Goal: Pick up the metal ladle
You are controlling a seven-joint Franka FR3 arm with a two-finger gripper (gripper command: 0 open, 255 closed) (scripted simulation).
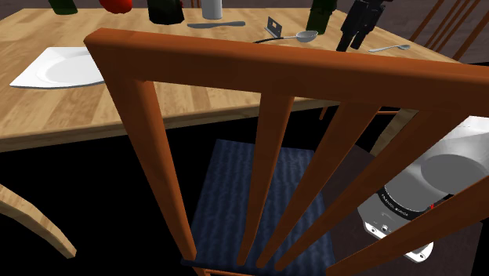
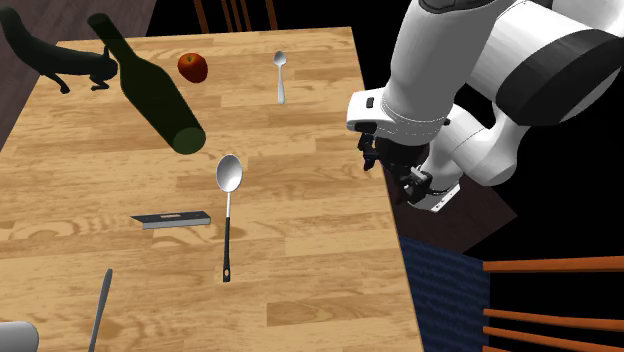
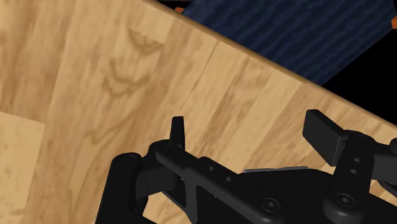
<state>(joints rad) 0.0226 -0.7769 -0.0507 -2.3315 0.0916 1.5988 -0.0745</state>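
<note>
Ladle (image 2: pixel 227 215), silvery in the bowl and dark along the handle, lies flat on open wood of the table (image 2: pixel 300 250). Its bowl is turned toward the upright dark bottle (image 2: pixel 150 85) and a small grey block (image 2: pixel 172 219) sits just beside its handle, so the shaft looks free to be taken from above. The gripper (image 2: pixel 368 160) hangs over the table's edge nearest the arm, well apart from the ladle, with its fingers (image 3: pixel 177 130) spread wide over bare wood and holding nothing, which I judge suits an approach not yet made.
</note>
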